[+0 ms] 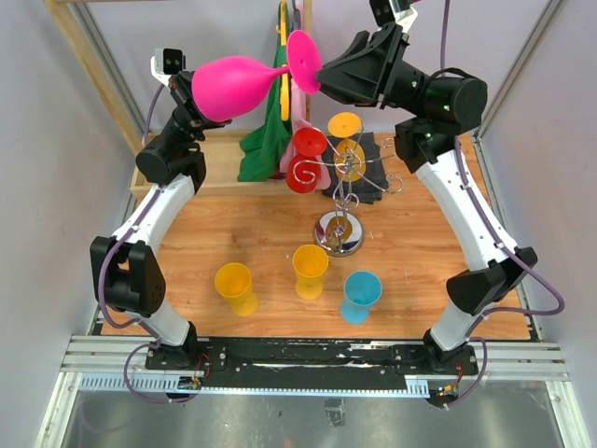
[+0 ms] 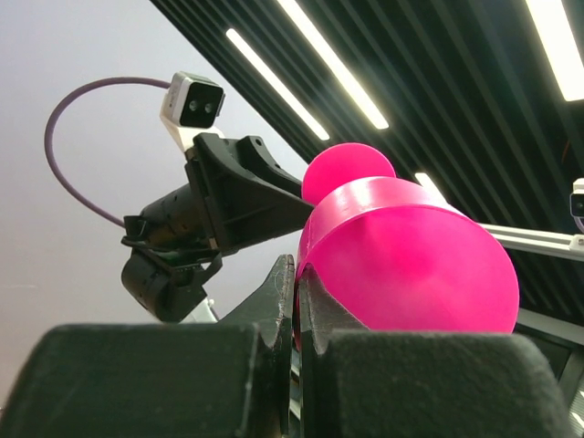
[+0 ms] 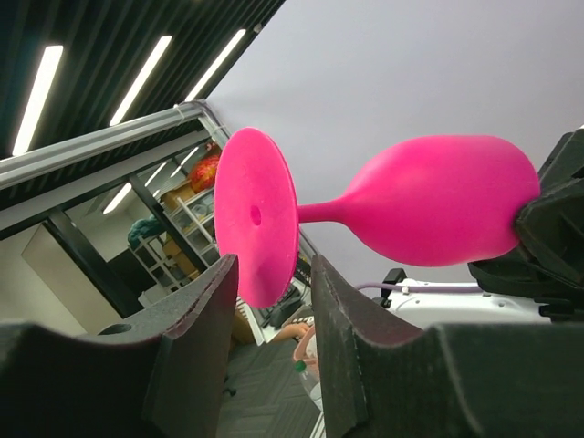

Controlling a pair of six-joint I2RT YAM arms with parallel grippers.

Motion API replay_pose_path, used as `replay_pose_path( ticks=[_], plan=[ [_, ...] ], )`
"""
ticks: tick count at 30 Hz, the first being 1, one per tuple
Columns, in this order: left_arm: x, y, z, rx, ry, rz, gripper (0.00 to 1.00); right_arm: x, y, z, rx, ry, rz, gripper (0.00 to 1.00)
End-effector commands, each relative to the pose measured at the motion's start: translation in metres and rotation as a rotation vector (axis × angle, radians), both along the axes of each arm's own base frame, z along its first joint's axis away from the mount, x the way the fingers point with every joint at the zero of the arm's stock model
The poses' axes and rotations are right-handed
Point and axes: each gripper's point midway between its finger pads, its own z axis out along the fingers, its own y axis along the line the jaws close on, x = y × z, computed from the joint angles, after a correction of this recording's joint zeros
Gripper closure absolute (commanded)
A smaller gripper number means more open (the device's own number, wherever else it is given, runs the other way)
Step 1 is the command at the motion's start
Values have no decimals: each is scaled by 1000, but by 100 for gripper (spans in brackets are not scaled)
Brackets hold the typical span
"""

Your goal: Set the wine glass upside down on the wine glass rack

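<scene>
Wooden desk (image 1: 420, 280), grey walls: the left of two robot arms is holding a pink wine glass (image 1: 233, 86) on its side, high above the surface at the back of the enclosure. The left jaws are pressing together on the rim of the bowl, pinching its wall. The right jaws are standing spread, one on either side of the edge of the glass's foot (image 3: 255, 214); whether they are touching it cannot be told. Below, the wine glass rack (image 1: 339, 233) is standing on the desk right of centre, well apart from the pink glass, with a red glass (image 1: 306, 154) and a yellow one (image 1: 347, 140) sitting among its wire arms. Two yellow cups (image 1: 235, 285) (image 1: 310, 269) and a blue cup (image 1: 360, 294) are standing in a row nearer the arm bases.
</scene>
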Motion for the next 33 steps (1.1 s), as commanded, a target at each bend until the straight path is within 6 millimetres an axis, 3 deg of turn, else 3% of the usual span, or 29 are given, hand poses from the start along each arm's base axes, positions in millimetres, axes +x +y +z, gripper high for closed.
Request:
replay_pose_path(
  ticks=[1, 5, 11, 14, 18, 22, 25, 33],
  plan=[
    [-66, 17, 12, -61, -217, -101, 100, -17, 9, 13, 32, -39, 40, 61],
    [-68, 17, 12, -59, -221, -102, 100, -19, 15, 14, 28, -41, 60, 64],
    [-70, 17, 14, -61, -230, -99, 100, -20, 14, 13, 34, -39, 55, 98],
    [-70, 17, 14, -59, -232, -98, 99, -22, 13, 13, 39, -43, 55, 99],
    [-70, 17, 12, -54, -239, -85, 77, -24, 11, 15, 49, -49, 54, 99],
    [-62, 19, 8, -48, -219, -61, 47, -30, 7, 19, 59, -65, 56, 99],
    [-55, 23, 2, -35, -202, -33, 33, -34, 3, 23, 67, -82, 50, 99],
    [-38, 35, -17, 10, -146, 34, 29, -37, -17, 32, 58, -142, -46, 99]
  ],
)
